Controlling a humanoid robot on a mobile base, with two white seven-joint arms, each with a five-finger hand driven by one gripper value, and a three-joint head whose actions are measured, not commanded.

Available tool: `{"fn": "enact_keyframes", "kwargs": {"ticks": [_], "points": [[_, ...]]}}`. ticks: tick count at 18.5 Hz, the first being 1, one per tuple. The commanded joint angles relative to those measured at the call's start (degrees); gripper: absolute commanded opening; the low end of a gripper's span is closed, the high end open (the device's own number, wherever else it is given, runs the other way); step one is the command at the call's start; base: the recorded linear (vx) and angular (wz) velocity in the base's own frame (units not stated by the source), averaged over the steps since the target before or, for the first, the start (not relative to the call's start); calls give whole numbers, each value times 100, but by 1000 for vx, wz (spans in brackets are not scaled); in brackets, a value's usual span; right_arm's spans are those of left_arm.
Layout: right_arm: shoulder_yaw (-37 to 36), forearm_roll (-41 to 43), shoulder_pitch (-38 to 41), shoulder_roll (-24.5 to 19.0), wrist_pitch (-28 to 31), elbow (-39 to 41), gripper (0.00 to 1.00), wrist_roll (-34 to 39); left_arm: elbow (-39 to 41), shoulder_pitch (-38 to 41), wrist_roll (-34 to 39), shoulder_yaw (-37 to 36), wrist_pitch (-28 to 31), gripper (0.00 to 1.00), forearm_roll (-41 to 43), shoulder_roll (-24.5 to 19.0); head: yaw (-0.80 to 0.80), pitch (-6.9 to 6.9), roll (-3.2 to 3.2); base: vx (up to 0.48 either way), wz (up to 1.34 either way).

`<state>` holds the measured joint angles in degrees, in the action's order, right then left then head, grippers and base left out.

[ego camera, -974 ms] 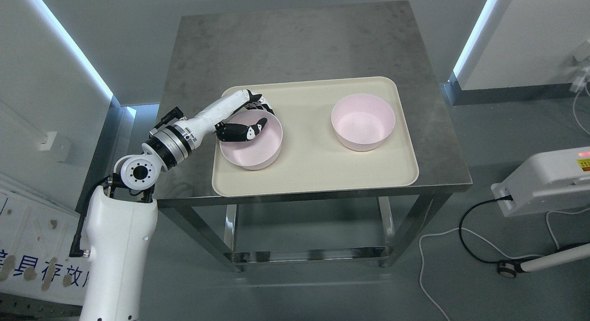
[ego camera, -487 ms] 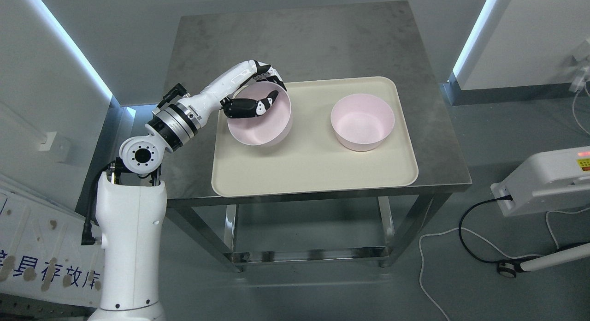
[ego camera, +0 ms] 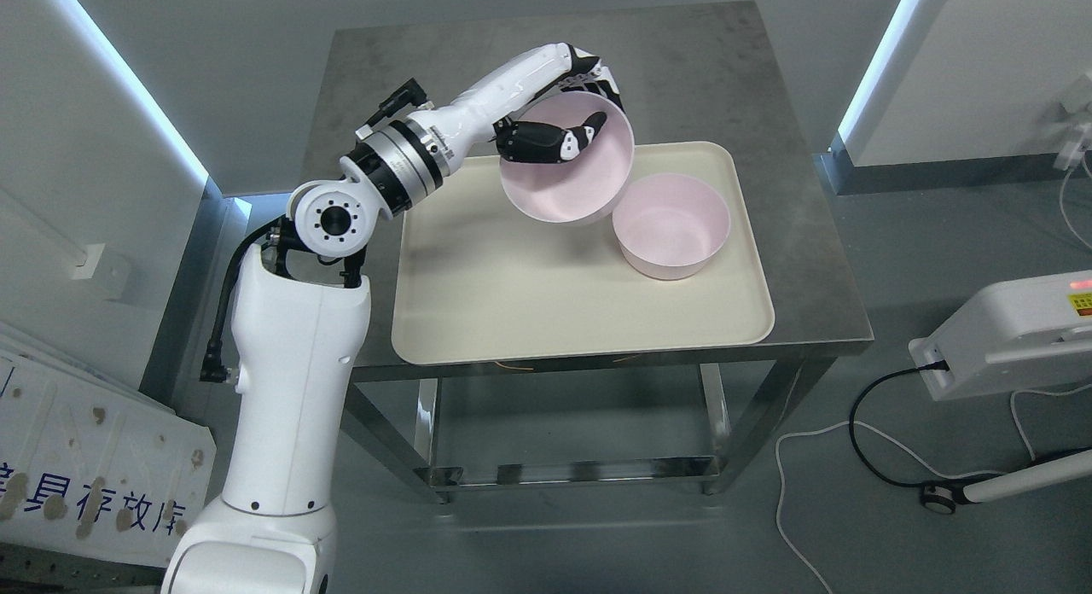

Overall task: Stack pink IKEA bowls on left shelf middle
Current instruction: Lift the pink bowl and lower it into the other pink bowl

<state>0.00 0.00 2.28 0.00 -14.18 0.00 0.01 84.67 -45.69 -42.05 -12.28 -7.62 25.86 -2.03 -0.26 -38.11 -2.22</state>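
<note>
**Pink bowl being carried across the tray toward its twin**

Since the earlier frames, one pink bowl [ego camera: 565,169] is being lifted off the left part of the cream tray [ego camera: 546,312] and carried up and to the right; a second ago it was being gripped while resting on the tray. It is now being held in the air, tilted so that its opening is being turned toward the camera and to the left. Its rim is being pinched by the left hand [ego camera: 570,107]: the dark thumb [ego camera: 554,142] is being pressed against the inside wall, while the other fingers [ego camera: 597,72] are being wrapped over the outer edge at the top.

In the picture, the raised bowl's lower right edge is being overlapped with the upper left rim of the second pink bowl [ego camera: 671,225]; whether the two are being touched together cannot be told. That second bowl is being left upright on the right half of the tray, unchanged from before. The tray is being supported by a steel table [ego camera: 529,73], with its left half now being left bare.

The left arm [ego camera: 290,389] is being extended from the lower left, higher and farther right than earlier.
</note>
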Motion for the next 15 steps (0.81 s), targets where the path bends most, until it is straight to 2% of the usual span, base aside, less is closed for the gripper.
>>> {"fn": "enact_keyframes", "kwargs": {"ticks": [1,5,15], "points": [[-26,9,0,100,3,100,100,-1,-1003,-808,179,-2145,33,1,16,103,0,0,0,0,0],[-26,9,0,100,3,100,100,-1,-1821,-1003,513,-2393,-2,2,7,103,0,0,0,0,0],[-26,9,0,100,3,100,100,-1,-2288,-1003,690,-2068,-20,2,34,103,0,0,0,0,0]]}}
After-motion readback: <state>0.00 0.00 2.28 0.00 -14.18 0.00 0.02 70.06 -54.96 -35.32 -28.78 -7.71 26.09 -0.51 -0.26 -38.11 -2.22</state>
